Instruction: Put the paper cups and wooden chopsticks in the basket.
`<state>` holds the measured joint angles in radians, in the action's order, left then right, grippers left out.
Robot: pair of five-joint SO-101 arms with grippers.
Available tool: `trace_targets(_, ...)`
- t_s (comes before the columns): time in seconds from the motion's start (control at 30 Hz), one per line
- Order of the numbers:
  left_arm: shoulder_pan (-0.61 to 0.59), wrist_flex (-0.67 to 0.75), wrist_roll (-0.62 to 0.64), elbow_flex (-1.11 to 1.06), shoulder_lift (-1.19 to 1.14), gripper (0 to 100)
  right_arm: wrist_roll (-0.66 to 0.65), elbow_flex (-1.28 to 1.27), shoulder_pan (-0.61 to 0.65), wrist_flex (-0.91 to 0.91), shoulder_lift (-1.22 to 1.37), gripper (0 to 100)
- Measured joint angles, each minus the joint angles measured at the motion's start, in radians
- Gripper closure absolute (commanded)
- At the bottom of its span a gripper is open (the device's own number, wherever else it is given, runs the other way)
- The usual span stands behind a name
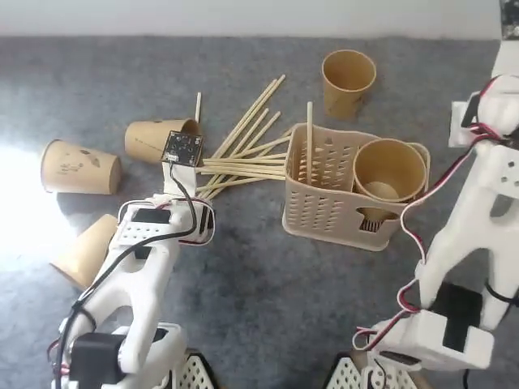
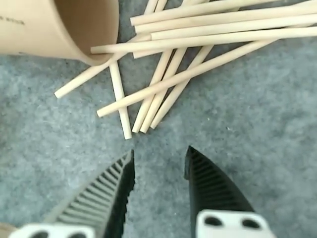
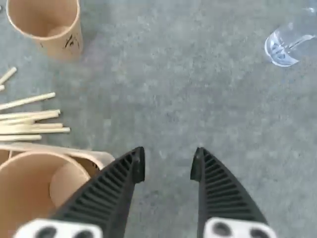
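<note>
A pile of wooden chopsticks (image 1: 243, 150) fans out on the grey cloth to the left of the beige basket (image 1: 324, 207). The basket holds one paper cup (image 1: 389, 172) and one upright chopstick (image 1: 309, 142). Another cup (image 1: 347, 79) stands upright behind the basket. Three cups lie on their sides at the left (image 1: 158, 139) (image 1: 79, 168) (image 1: 85, 253). My left gripper (image 2: 158, 161) is open, just short of the chopstick ends (image 2: 148, 109), with a lying cup (image 2: 64, 25) beside them. My right gripper (image 3: 168, 163) is open above bare cloth beside the basket's cup (image 3: 34, 181), the upright cup (image 3: 47, 25) farther off.
The left arm (image 1: 150, 243) stretches from the front edge toward the chopstick pile. The right arm (image 1: 478, 219) rises at the right side of the basket. A small clear plastic piece (image 3: 287, 47) lies on the cloth beyond the right gripper.
</note>
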<state>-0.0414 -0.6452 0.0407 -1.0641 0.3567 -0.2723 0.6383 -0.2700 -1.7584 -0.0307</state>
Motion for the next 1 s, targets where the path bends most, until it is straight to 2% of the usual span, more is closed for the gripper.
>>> trace_targets(0.1, -0.002, 0.000, 0.000, 0.000, 0.000, 83, -0.003, -0.044, 0.029, 0.000, -0.044, 84.2)
trace_targets(0.33, -0.002, 0.000, 0.000, 0.000, 0.000, 83, 0.031, -0.259, 0.186, 0.000, -0.245, 84.2)
trace_targets(0.63, -0.002, 0.000, 0.000, 0.000, 0.000, 83, 0.051, -0.470, 0.164, 0.000, -0.295, 84.2)
trace_targets(0.83, -0.002, 0.000, 0.000, 0.000, 0.000, 83, 0.054, -0.496, 0.166, 0.000, -0.295, 84.2)
trace_targets(1.0, -0.002, 0.000, 0.000, 0.000, 0.000, 83, 0.057, -0.506, 0.166, 0.000, -0.285, 92.1)
